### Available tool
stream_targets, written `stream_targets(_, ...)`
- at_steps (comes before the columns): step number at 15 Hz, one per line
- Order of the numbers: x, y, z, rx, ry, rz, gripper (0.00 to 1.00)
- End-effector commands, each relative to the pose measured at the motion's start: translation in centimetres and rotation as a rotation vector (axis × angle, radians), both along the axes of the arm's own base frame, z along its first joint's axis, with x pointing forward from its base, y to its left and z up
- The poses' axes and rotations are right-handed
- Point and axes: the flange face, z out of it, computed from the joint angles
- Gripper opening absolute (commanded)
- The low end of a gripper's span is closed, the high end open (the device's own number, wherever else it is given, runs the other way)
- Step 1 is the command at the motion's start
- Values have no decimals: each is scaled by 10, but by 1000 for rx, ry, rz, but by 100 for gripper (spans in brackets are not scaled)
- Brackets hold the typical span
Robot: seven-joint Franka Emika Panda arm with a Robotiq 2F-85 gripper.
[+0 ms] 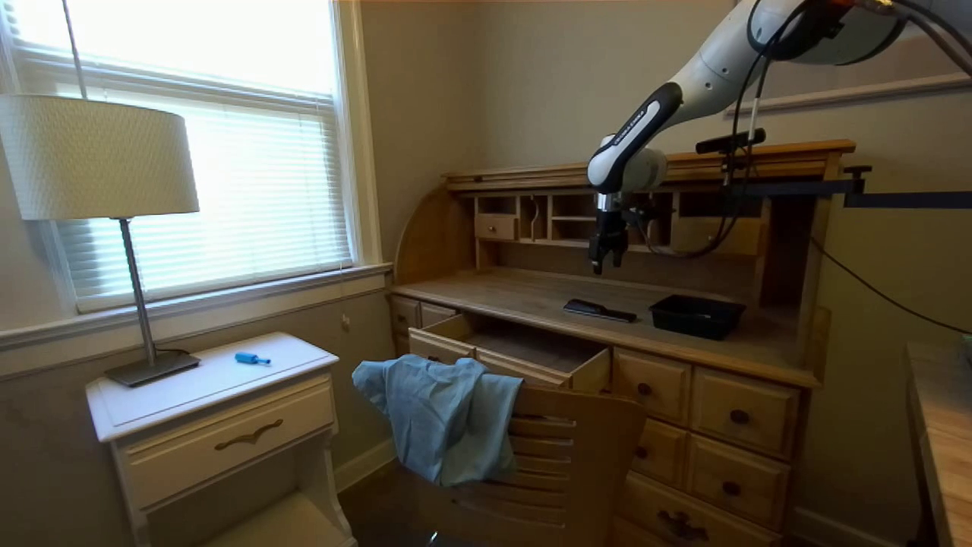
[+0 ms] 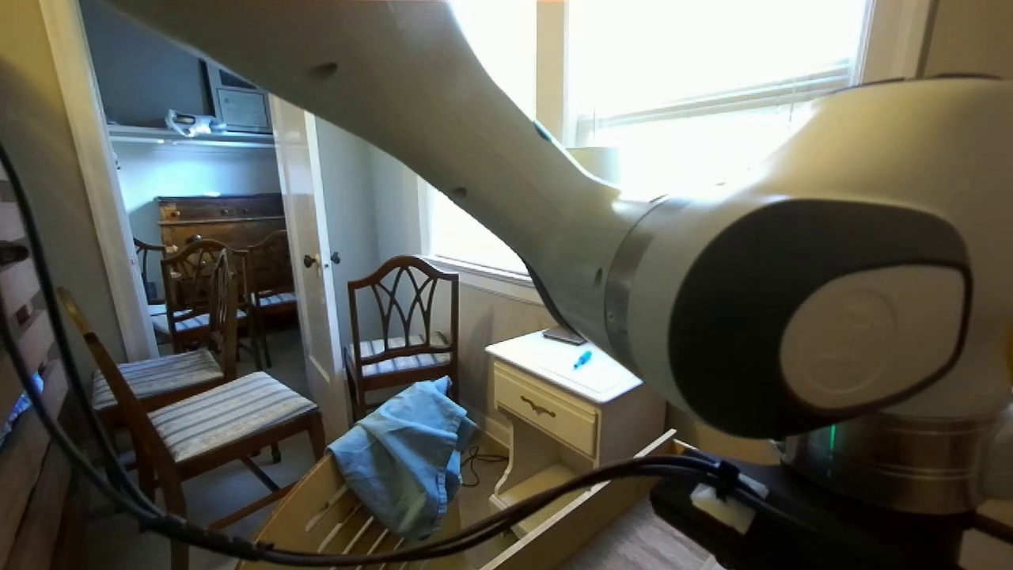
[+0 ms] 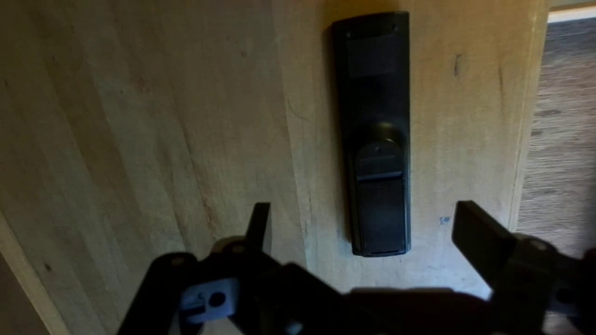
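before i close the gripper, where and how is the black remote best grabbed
Probably across the middle of the black remote, from straight above: it lies flat on the desk, slim with both long sides free, and in the wrist view the open gripper has a finger toward each side.

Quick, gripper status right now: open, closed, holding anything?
Gripper: open, holding nothing; it hangs above the desk, apart from the black remote.
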Motion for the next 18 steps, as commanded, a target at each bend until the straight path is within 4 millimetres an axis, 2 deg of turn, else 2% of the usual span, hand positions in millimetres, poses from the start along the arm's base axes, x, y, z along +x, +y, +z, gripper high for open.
stream_targets(1,11,8,-20,32,-18,-22,100)
stream_targets(9,22,15,-70,39,3,149,100)
stream_targets(14,27,14,-89,29,18,163,100)
stream_targets(18,32,14,-97,34,18,163,100)
